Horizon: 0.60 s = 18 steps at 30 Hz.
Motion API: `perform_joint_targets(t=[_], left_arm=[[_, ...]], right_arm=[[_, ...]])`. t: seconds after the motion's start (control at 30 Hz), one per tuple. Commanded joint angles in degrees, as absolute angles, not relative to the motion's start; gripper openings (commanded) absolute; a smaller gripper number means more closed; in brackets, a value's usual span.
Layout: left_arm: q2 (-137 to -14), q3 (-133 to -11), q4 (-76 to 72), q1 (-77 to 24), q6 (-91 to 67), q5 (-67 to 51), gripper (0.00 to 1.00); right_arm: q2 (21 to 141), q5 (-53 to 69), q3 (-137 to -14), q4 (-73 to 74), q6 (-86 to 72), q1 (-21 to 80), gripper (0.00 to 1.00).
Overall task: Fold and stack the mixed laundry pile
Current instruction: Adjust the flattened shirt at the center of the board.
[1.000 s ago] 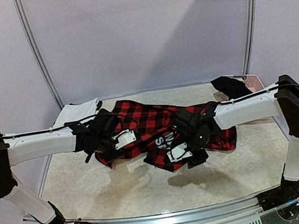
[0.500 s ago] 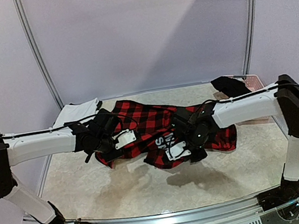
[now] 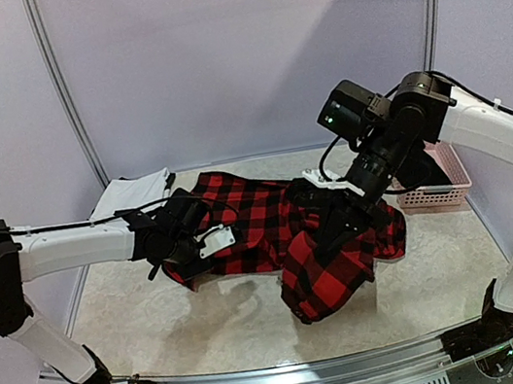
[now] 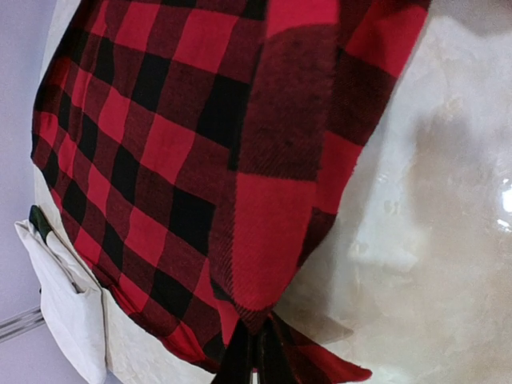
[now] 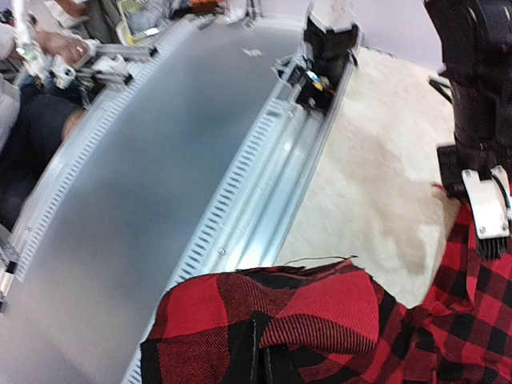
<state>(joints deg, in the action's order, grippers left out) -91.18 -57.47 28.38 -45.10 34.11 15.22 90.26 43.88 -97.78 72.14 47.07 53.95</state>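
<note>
The red-and-black checked flannel shirt (image 3: 251, 217) lies across the middle of the table, its right part lifted off the surface. My left gripper (image 3: 195, 253) stays low at the shirt's left edge, shut on a fold of the flannel (image 4: 264, 240); its dark fingers pinch the cloth (image 4: 258, 360). My right gripper (image 3: 318, 203) is raised above the table, shut on a bunch of the shirt (image 5: 320, 312), and a flap of flannel (image 3: 325, 279) hangs down from it. A white cloth (image 3: 128, 192) lies folded at the back left, also visible at the shirt's side (image 4: 68, 304).
A pink perforated basket (image 3: 437, 183) stands at the right edge behind the right arm. The metal front rail (image 5: 264, 184) runs along the near table edge. The left arm (image 5: 480, 96) shows in the right wrist view, close to the lifted shirt.
My right gripper shut on the shirt, then rose high and turned, pulling a flap of flannel up. The left gripper has held its place on the shirt.
</note>
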Motion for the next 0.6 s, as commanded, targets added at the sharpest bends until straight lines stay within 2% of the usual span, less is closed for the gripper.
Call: perform_joint_targets(t=[0.0,0.23,0.43,0.57], left_arm=[[-91.93,-57.23,28.54,-45.08,34.61,14.84,0.00],[-89.88,-57.25,32.50,-46.14,35.01,12.90,0.00],[-84.16,-57.90,40.41,-46.75,32.83,11.67,0.01],[-80.89,-54.03,41.84,-47.96,32.05,11.29,0.02]], right_arm=[[91.15,56.88,-103.80,84.94,47.27,54.83,0.02],[91.92,66.17,-109.71,88.41,47.33,56.37,0.04],[94.02,64.13,-109.15,92.69,51.89,57.41,0.04],[95.88,60.88,-102.18,94.80,57.05,57.48,0.04]])
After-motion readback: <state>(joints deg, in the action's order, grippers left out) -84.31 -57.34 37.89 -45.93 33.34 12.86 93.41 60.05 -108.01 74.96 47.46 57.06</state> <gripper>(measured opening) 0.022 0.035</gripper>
